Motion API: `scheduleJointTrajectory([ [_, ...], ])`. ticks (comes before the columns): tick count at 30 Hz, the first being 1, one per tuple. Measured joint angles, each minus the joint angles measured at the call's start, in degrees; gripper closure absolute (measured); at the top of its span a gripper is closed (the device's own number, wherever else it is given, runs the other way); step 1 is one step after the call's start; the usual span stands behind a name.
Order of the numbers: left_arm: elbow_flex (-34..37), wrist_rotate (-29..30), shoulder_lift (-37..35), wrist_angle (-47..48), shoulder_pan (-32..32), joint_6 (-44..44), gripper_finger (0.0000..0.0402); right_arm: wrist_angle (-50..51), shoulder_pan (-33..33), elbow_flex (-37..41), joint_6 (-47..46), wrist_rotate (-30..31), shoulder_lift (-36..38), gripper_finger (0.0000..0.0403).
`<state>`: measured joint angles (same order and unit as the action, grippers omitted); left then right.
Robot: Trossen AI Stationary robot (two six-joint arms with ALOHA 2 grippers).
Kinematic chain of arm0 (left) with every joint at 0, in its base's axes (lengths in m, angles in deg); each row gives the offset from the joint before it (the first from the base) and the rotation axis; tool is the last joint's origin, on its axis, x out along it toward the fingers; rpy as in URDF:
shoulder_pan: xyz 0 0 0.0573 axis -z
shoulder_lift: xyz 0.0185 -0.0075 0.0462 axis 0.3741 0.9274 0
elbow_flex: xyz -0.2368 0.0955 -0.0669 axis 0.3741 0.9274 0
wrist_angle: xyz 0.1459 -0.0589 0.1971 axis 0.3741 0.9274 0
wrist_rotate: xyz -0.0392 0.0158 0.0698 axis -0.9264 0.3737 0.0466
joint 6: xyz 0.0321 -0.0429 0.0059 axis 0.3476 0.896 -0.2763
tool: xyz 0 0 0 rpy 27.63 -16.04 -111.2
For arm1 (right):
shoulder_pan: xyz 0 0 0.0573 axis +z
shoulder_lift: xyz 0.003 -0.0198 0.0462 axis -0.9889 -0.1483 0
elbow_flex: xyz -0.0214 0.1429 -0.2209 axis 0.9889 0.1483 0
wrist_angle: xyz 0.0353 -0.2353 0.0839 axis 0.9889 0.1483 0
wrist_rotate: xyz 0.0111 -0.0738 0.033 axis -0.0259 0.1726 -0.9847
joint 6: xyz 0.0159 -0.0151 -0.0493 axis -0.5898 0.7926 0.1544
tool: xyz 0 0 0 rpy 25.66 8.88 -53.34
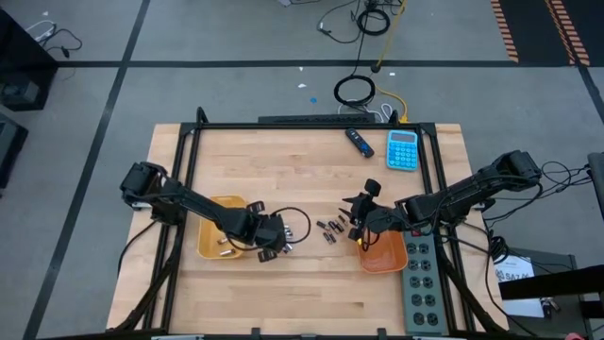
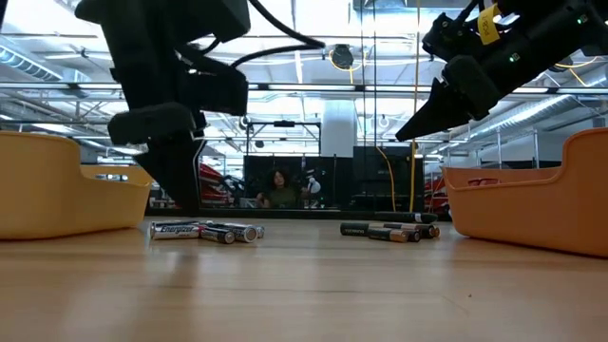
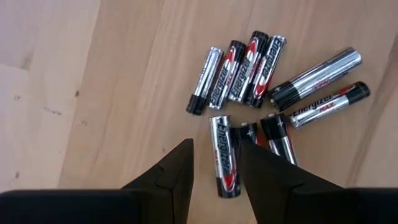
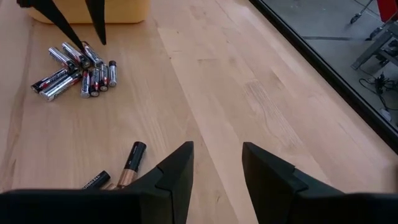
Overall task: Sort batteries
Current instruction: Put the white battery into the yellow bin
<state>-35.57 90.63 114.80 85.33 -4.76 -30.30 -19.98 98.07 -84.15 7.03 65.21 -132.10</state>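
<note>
**A:** Left hand (image 3: 214, 171) is open, dark fingers straddling one silver-and-black cylindrical battery with a red flash (image 3: 224, 155). That cell lies lengthwise in the gap, at the near edge of the silver battery cluster (image 1: 279, 238) just right of the yellow plastic tray (image 1: 209, 236). Not gripped yet, I'd say.

**B:** Neighbours?

**A:** Tight. Two more cells (image 3: 273, 134) lie touching or just beside the right finger, and a row of four (image 3: 239, 71) lies just beyond the target. Closing as-is could pinch a second cell.

**B:** So?

**A:** Keep the fingers centred on the target's body, come straight down, close slowly across its width. If the right finger lands on a neighbour, back off and shift away from the cluster first.

**B:** Right side?

**A:** Right hand (image 4: 217, 168) also open, empty, hanging above the wooden table (image 1: 283, 170) by the orange plastic tray (image 1: 385, 255). The thin dark batteries with copper ends (image 4: 127, 165) lie between that tray and the silver cluster, well apart from the yellow tray. Low view shows both piles flat on the wood.

**B:** Risk?

**A:** Round cells roll. A crooked squeeze likely kicks the target into the pile.
</note>
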Motion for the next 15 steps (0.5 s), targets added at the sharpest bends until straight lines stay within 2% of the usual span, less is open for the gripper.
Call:
scheduleJointTrajectory([
  [15, -0.3, -0.1, 4.9, -0.5, 0.0, -0.1, 0.0264, -0.1, 0.4, 0.0, 0.0, 0.0, 0.0, 0.0273],
])
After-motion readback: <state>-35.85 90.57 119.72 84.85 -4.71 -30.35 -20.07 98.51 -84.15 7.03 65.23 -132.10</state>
